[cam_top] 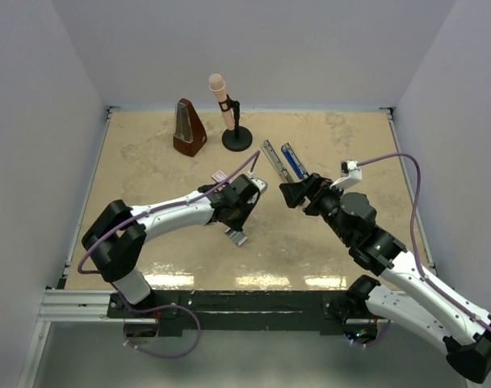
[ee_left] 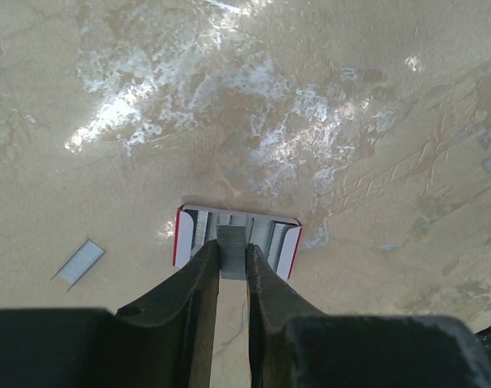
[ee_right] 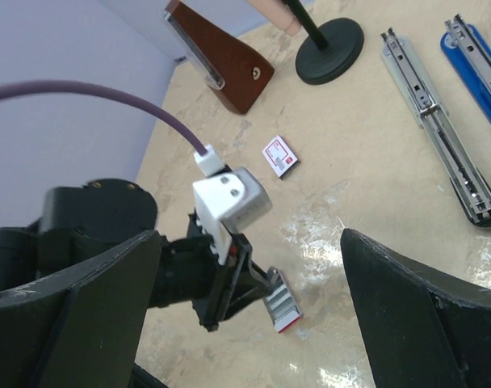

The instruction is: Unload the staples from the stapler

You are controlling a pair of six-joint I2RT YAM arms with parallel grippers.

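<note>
Two staplers lie opened on the table, a silvery one (cam_top: pixel 271 158) (ee_right: pixel 439 133) beside a blue one (cam_top: pixel 293 162) (ee_right: pixel 476 71). My left gripper (cam_top: pixel 236 228) (ee_left: pixel 232 260) points down and is shut on a short grey ribbed strip of staples (ee_left: pixel 232 246). It holds the strip over an open white tray with red edges (ee_left: pixel 287 247) (ee_right: pixel 283 312) that has more strips in it. Another loose strip (ee_left: pixel 78 263) lies on the table left of the tray. My right gripper (cam_top: pixel 294 194) (ee_right: pixel 249 242) stands wide open and holds nothing, just on the near side of the staplers.
A brown metronome (cam_top: pixel 189 128) (ee_right: pixel 221 61) and a pink microphone on a black stand (cam_top: pixel 232 121) stand at the back. A small white box with red print (cam_top: pixel 219 175) (ee_right: pixel 279 155) lies near the left arm. Grey walls close in both sides.
</note>
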